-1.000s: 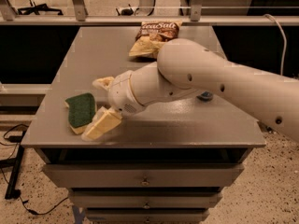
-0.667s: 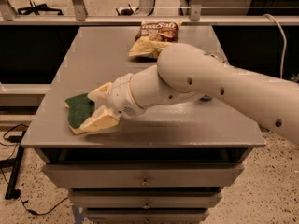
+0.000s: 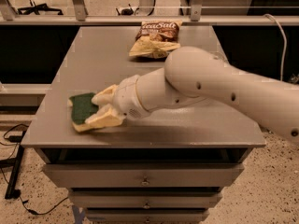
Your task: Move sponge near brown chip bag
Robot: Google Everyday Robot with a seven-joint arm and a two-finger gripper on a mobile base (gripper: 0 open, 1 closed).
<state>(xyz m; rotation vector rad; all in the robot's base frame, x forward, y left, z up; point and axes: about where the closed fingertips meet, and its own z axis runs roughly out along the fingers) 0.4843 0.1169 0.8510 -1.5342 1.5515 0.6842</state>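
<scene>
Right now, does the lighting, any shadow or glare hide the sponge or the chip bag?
Camera view: warm, even light, so the sponge and the brown chip bag both show plainly. Camera view: only a faint shadow on the table under the arm. Camera view: the gripper at the sponge is lit, without glare.

The tool (image 3: 92,111) sits at the sponge (image 3: 83,106) near the tabletop's (image 3: 103,55) front-left corner. From there to the brown chip bag (image 3: 156,38) at the back, bare tabletop lies open. Only the robot's arm (image 3: 210,85) crosses the right side.
</scene>
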